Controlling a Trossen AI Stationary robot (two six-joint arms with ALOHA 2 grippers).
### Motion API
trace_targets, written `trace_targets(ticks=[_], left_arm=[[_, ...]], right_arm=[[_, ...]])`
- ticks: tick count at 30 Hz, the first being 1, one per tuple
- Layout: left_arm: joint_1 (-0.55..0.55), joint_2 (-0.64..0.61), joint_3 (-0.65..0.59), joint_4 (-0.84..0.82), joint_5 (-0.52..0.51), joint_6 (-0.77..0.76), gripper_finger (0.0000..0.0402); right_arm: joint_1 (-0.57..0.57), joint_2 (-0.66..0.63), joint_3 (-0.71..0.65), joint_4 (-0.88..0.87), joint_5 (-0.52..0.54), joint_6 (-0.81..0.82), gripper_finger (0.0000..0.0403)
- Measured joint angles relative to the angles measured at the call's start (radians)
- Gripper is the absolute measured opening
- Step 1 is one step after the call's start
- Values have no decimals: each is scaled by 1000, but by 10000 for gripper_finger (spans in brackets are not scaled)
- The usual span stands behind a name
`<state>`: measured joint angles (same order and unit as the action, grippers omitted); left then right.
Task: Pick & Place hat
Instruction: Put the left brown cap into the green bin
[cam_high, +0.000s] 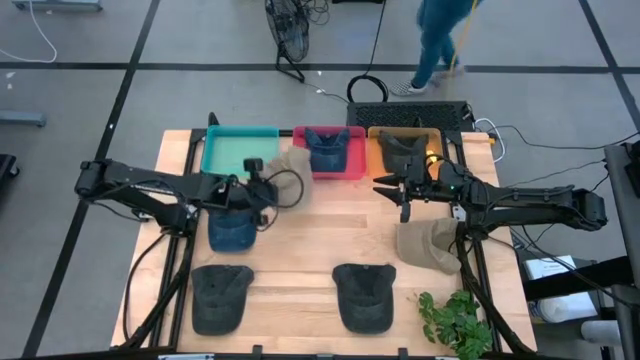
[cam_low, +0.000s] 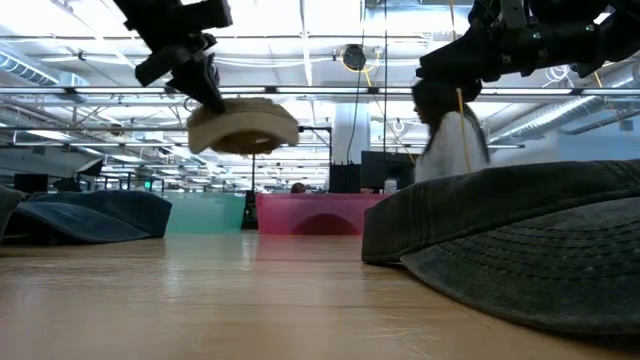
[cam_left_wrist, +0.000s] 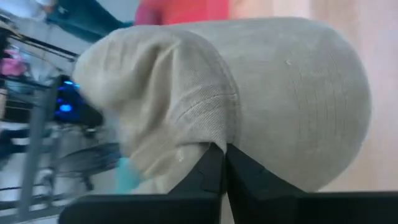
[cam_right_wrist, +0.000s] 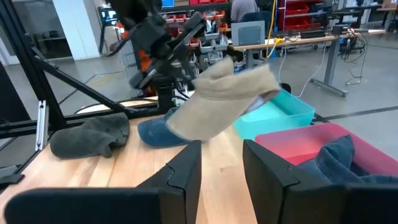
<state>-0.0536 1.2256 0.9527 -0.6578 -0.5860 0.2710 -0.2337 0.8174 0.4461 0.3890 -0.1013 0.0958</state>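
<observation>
A beige hat (cam_high: 291, 168) hangs in the air between the teal tray (cam_high: 222, 158) and the pink tray (cam_high: 352, 170), with my left gripper (cam_high: 266, 186) shut on it. The low view shows this hat (cam_low: 243, 126) well above the table. The pink tray holds a blue hat (cam_high: 327, 148), and the orange tray (cam_high: 376, 150) holds a dark hat (cam_high: 404, 150). My right gripper (cam_high: 398, 192) stands open in front of the orange tray, with nothing between its fingers (cam_right_wrist: 186, 168). My left gripper pinches a fold of the beige hat's cloth (cam_left_wrist: 208, 134) between its two shut fingers (cam_left_wrist: 239, 165), at the hat's side nearest the arm. The fingers slant down from the table's left. The hat is lifted clear, tilted, and bulges out beyond the fingertips.
On the table lie a blue hat (cam_high: 232, 232) under the left arm, two dark grey hats (cam_high: 220, 296) (cam_high: 365, 296) near the front edge and a beige hat (cam_high: 428, 246) below the right arm. A green plant (cam_high: 455, 322) stands at the front right. A person walks beyond the table.
</observation>
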Motion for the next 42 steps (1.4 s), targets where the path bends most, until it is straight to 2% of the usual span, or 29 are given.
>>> trace_targets(ticks=[4,7,11,15,22,27,32,38,42], left_arm=[[60,-54,0,-87,-48,109,5],[121,-87,0,-134,-156,218,11],[214,-117,0,-95,-288,383,8],[323,-124,1,-86,-302,496,8],[486,-124,0,-134,-67,537,6],[562,-113,0,-177,15,524,10],[633,-113,0,-233,222,517,10],[684,-113,-2,-222,205,531,8],[709,-113,-35,-204,257,550,10]], right_arm=[[0,0,0,4,0,-3,98],[0,0,0,3,0,-3,98],[0,0,0,0,-2,4,98],[0,0,0,-10,-5,13,98],[0,0,0,-17,-5,11,98],[0,0,0,-13,-5,7,98],[0,0,0,-13,-5,14,98],[0,0,0,-13,-5,16,98],[0,0,0,-13,-5,16,98]])
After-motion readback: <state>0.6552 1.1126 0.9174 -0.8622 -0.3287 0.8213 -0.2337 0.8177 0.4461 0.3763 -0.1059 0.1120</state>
